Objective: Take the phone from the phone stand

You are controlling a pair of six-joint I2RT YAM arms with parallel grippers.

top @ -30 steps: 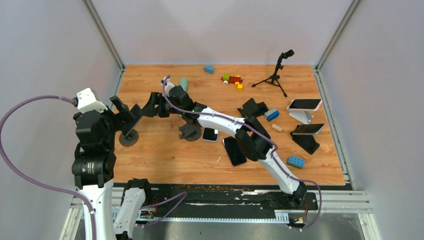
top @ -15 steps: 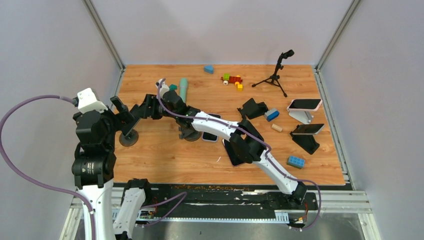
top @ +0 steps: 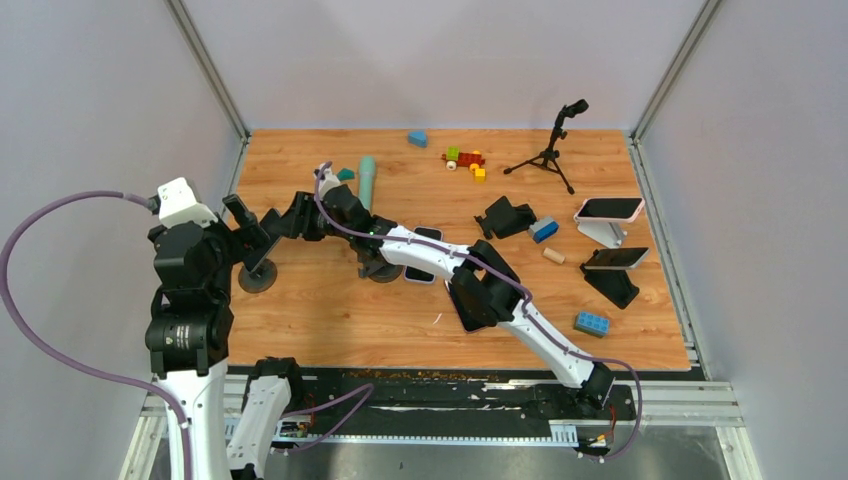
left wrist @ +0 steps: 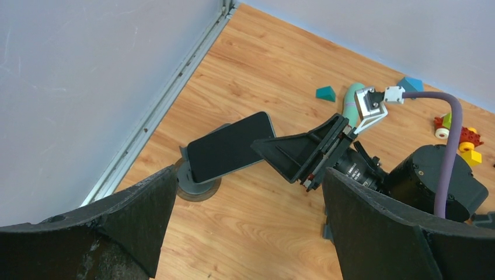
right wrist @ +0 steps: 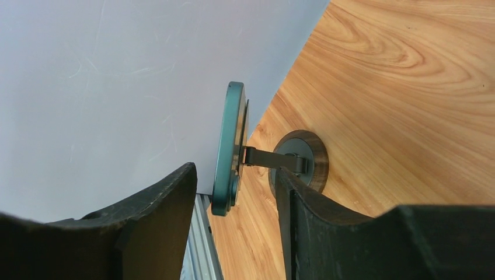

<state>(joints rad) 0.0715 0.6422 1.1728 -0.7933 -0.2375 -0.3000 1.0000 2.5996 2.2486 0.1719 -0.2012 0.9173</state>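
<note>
Right wrist: right fingers narrower, astride phone, not touching; left fingers wide apart.

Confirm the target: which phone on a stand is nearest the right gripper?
The teal phone on the round stand by the left wall; the other two phones stand far right.

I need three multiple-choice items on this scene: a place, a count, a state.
1. The phone on the round-based stand is near: A the left wall; B the right wall; C the tripod.
2. Phones on stands by the right wall: A one; B two; C four.
3. The left gripper is: A shut on a block; B open, empty; C out of view.
1 A: the wall's rail runs beside it. 2 B: a white stand and a black stand. 3 B: its fingers stand wide apart.
</note>
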